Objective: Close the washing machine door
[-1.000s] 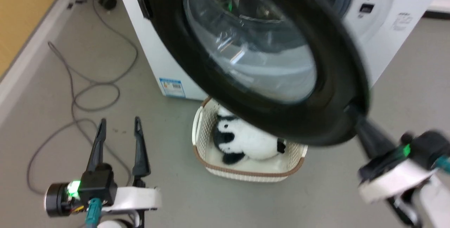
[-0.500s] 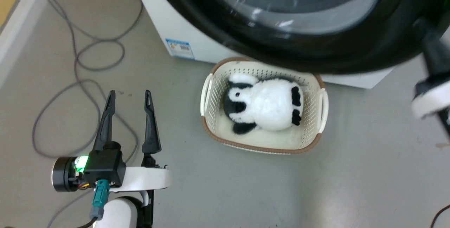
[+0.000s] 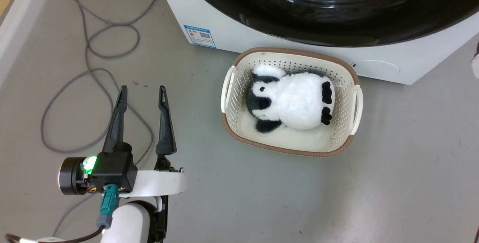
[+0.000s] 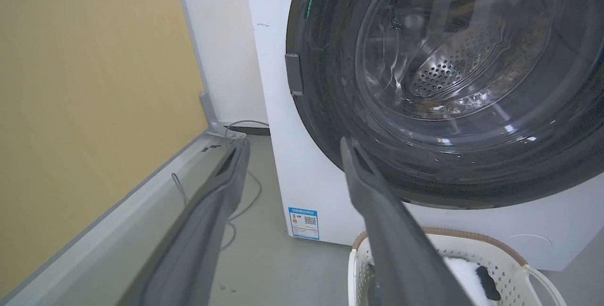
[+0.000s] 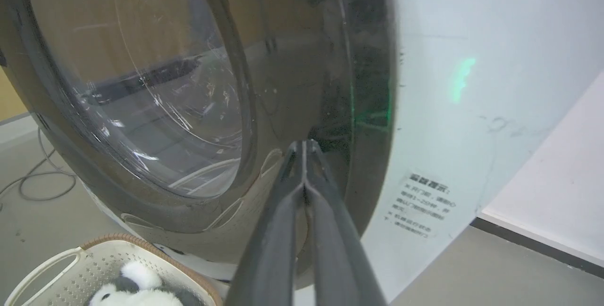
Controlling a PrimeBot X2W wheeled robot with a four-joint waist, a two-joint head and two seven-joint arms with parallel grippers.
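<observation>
Black glossy door (image 3: 318, 29), at 12 o'clock in the head view, lies flush or nearly flush against the white washer (image 3: 374, 61); whether the latch has caught cannot be told. Right gripper (image 5: 302, 143): 2 fingers pressed together on nothing, tips at the door's rim near its 4 o'clock, probably to form 1 stiff pushing point far from the hinge. Left gripper (image 3: 142, 89), at 8 o'clock: fingers spread, empty, parked over the cable (image 3: 89, 44), clear of the door's swing. Basket (image 3: 288, 149) with panda (image 3: 295, 102) sits just below the door.
</observation>
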